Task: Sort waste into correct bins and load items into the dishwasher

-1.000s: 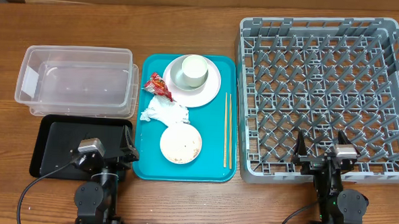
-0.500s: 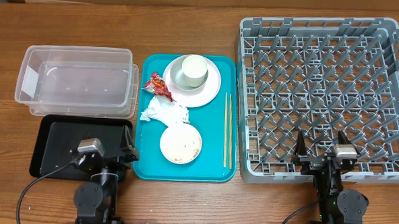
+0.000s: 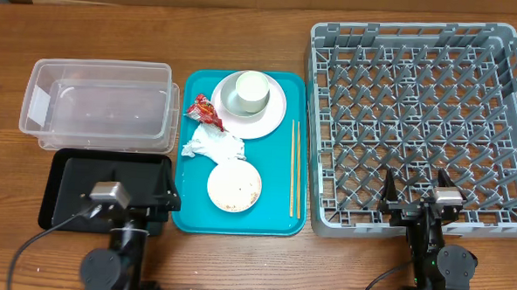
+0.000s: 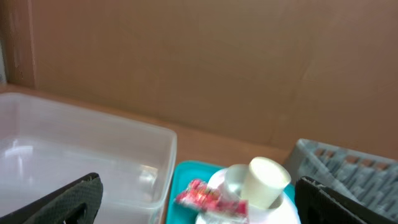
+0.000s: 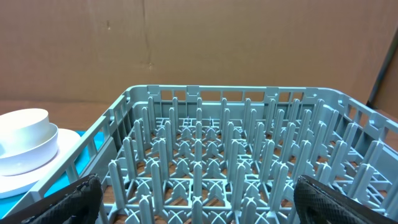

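Brown wooden table [image 3: 246, 22] fills the overhead view, and plain cardboard [image 4: 186, 62] backs both wrist views. Compared with a second ago, the left arm has shifted toward 7 o'clock, and its camera block now sits higher over the black tray [image 3: 69, 185]; the right arm and every object lie as before. The left gripper [image 4: 198, 186] is spread wide and holds nothing, looking across the clear tub [image 3: 99, 103] toward the cup. The right gripper [image 3: 416, 189] is likewise spread wide and empty, at the 6 o'clock edge of the grey dish rack [image 3: 417, 117], which takes up the 3 o'clock side of the table. A teal tray [image 3: 277, 220] lies at the centre, with the tub at 10 o'clock and the black tray at 8 o'clock. On the teal tray, the plate [image 3: 273, 111] sits at 12 o'clock with the cup [image 3: 251, 91] upright on it, and the red wrapper [image 3: 205, 110] at 10 o'clock touches the plate's rim. The crumpled tissue [image 3: 212, 144] lies at 9 o'clock, a speckled bowl [image 3: 234, 185] at 6 o'clock, and the chopsticks [image 3: 295, 168] run along the 3 o'clock edge.
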